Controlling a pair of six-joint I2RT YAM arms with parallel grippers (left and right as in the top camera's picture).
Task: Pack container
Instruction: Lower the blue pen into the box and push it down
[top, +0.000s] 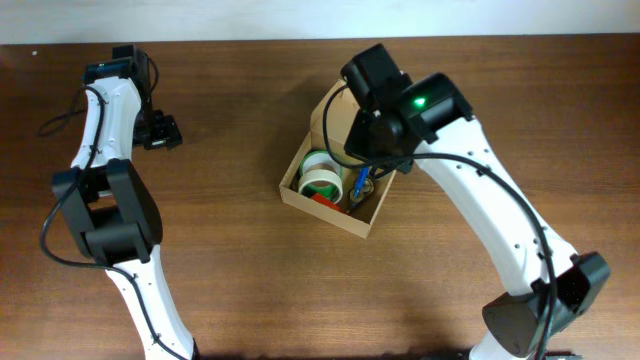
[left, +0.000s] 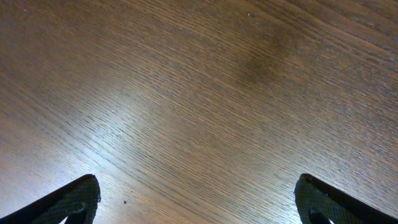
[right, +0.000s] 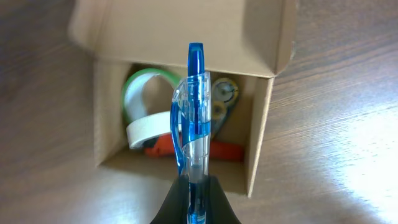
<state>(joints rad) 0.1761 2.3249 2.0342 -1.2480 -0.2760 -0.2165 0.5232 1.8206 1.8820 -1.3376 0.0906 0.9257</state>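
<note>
right wrist view has the right gripper (right: 194, 190) clenched on a blue pen (right: 193, 106), arm bent over the open container (right: 205, 28) at the middle of the desk (left: 186, 93), left gripper (left: 198, 199) spread wide near its left edge.

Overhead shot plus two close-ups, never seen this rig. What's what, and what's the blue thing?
These are two white robot arms at a wooden table, packing a box. The overhead picture looks down on both arms. The other two pictures come from a camera on each wrist, looking along that arm's fingers. The left fingers stand wide open over bare table and hold nothing. The right fingers are shut on the blue thing, a pen, held over the open cardboard box. In the box lie a green-edged roll of tape, something red and what looks like a small tape dispenser.
</note>
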